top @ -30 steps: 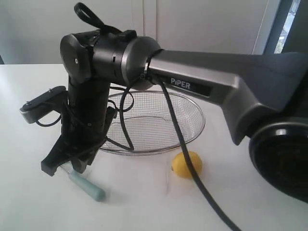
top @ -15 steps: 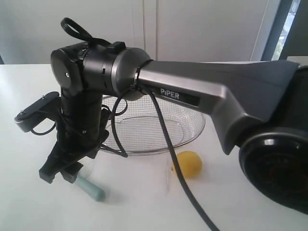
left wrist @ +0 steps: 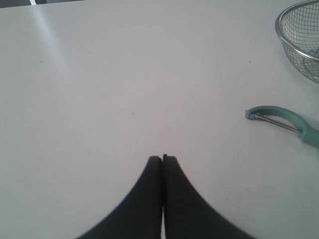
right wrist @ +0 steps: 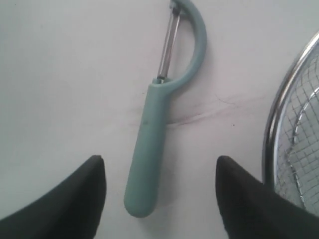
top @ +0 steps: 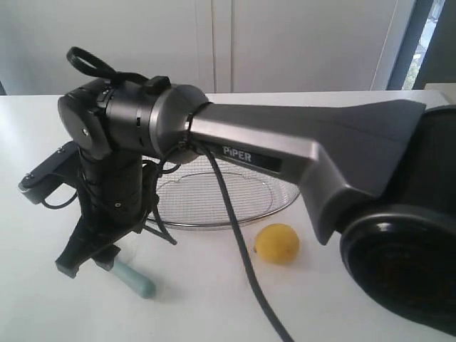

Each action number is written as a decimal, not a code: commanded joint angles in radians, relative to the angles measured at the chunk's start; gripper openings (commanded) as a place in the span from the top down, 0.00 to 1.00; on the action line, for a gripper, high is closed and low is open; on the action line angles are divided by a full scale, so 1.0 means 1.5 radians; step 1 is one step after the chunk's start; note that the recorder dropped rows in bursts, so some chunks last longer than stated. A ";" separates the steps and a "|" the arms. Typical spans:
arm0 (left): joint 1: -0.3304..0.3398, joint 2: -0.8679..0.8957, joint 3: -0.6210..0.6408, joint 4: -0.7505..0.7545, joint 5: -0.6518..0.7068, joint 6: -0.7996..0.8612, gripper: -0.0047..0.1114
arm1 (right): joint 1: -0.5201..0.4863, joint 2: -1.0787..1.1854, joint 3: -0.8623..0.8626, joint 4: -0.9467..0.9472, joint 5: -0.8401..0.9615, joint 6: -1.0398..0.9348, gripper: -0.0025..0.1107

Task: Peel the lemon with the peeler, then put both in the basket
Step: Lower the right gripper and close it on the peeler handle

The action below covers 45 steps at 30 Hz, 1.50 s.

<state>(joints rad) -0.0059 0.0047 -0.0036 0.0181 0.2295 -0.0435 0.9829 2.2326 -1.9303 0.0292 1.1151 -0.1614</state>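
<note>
The pale teal peeler (right wrist: 149, 144) lies flat on the white table, its handle end (top: 135, 279) showing beside my right gripper. The right gripper (right wrist: 159, 162) is open and points down over the peeler, with the handle's end between its spread fingers and untouched. In the exterior view this gripper (top: 89, 262) reaches across to the left, in front of the basket. The yellow lemon (top: 276, 244) rests on the table just in front of the wire basket (top: 214, 203). My left gripper (left wrist: 162, 158) is shut and empty above bare table, with the peeler's head (left wrist: 279, 119) off to one side.
The right arm's long grey link (top: 299, 153) and its cable (top: 235, 235) cross over the basket and pass beside the lemon. The basket's steel rim (right wrist: 279, 119) runs close to one right finger. White table surface (left wrist: 124, 74) spreads under the left gripper.
The right arm has swung left and lower over the peeler, and its jaws have spread wider. Peeler, lemon and basket have stayed put.
</note>
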 commanded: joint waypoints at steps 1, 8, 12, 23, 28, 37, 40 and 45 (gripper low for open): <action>-0.004 -0.003 0.002 -0.002 0.002 0.002 0.96 | 0.007 0.019 -0.002 -0.013 -0.012 0.006 0.45; -0.004 -0.003 0.002 -0.002 0.002 0.002 0.96 | 0.009 0.030 -0.002 -0.019 -0.028 0.006 0.45; -0.004 -0.003 0.002 -0.002 0.002 0.002 0.96 | 0.009 0.033 -0.002 -0.019 -0.032 0.006 0.46; -0.004 -0.003 0.002 -0.002 0.002 0.002 0.96 | 0.009 0.059 -0.002 -0.030 -0.022 0.023 0.47; -0.004 -0.003 0.002 -0.002 0.002 0.002 0.96 | 0.009 0.069 -0.002 -0.033 -0.013 0.023 0.47; -0.004 -0.003 0.002 -0.002 0.002 0.002 0.96 | 0.009 0.079 -0.002 -0.033 -0.013 0.023 0.47; -0.004 -0.003 0.002 -0.002 0.002 0.002 0.96 | 0.009 0.079 -0.002 -0.033 -0.013 0.024 0.47; -0.004 -0.003 0.002 -0.002 0.002 0.002 0.96 | 0.009 0.079 -0.002 -0.033 -0.012 0.024 0.50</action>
<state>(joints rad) -0.0059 0.0047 -0.0036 0.0181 0.2295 -0.0435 0.9960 2.3502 -1.9303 -0.0091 1.0865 -0.1319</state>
